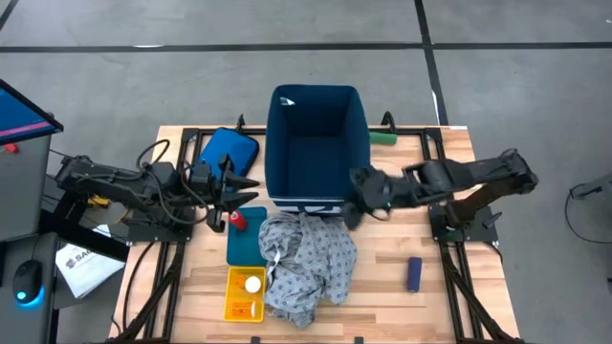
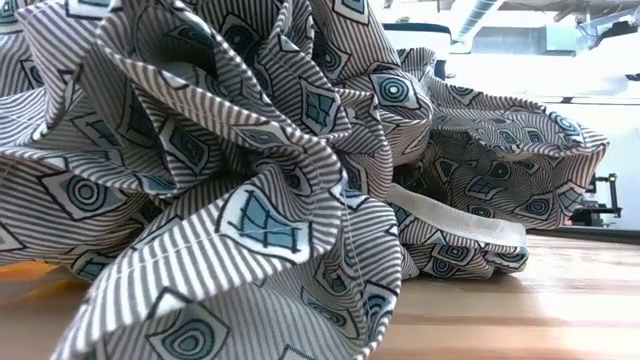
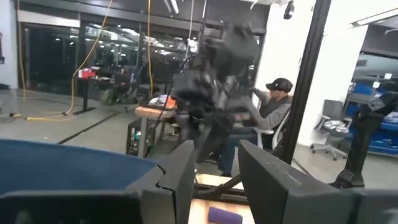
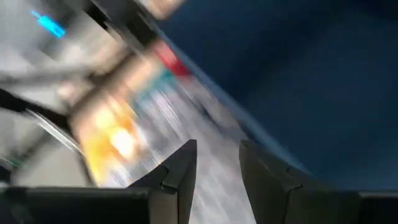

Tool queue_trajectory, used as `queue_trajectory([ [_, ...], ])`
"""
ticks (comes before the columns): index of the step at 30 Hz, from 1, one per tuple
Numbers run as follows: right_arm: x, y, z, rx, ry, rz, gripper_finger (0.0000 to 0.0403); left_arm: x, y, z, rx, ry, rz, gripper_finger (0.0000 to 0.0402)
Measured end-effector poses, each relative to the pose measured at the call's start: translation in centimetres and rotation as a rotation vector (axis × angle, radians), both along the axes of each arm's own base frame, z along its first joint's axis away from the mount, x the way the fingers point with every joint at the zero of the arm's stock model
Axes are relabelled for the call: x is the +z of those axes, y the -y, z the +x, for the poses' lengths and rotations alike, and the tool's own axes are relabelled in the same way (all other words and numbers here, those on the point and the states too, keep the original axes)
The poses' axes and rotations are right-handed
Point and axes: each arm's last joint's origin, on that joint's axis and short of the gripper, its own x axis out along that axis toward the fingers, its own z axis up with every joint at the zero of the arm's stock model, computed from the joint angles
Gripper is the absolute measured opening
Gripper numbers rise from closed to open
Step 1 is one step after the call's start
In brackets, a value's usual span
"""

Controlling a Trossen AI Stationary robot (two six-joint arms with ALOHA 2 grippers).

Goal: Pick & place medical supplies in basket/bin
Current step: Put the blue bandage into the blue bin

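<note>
The grey patterned gown lies crumpled on the table in front of the navy bin and fills the low view. My right gripper is partly closed. It hovers by the bin's near right corner, over the gown's far edge. My left gripper is open and level at the bin's left side, above a red cylinder. A dark-blue cylinder lies to the right of the gown. A white-capped bottle sits in an orange tray.
A flat blue padded pouch lies left of the bin and a teal tray lies beside the gown. A green item sits at the bin's right. A seated person shows in the room beyond. Bare wood lies near right.
</note>
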Motion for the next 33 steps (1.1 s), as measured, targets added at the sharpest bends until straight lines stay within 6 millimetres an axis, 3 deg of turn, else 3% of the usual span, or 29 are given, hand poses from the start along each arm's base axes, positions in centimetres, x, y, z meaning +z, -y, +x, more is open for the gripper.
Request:
queue_trajectory([
  [6, -2.6, -2.3, -4.5, -0.149, -0.352, 0.050, 0.0118, 0.2, -0.2, -0.6, 0.032, -0.003, 0.008, 0.0141],
  [15, -8.5, -5.6, -7.4, -0.433, -0.650, 0.296, 0.0123, 0.4, -0.4, -1.0, 0.062, 0.010, 0.000, 0.0156],
  [28, -13.8, -8.1, -9.2, -0.590, -0.793, 0.469, 0.0239, 0.4, -0.3, -1.1, 0.029, 0.014, -0.021, 0.0169],
  [33, -14.9, -9.0, -10.2, -0.641, -0.818, 0.483, 0.0249, 0.4, -0.3, -1.1, 0.025, 0.014, -0.028, 0.0168],
])
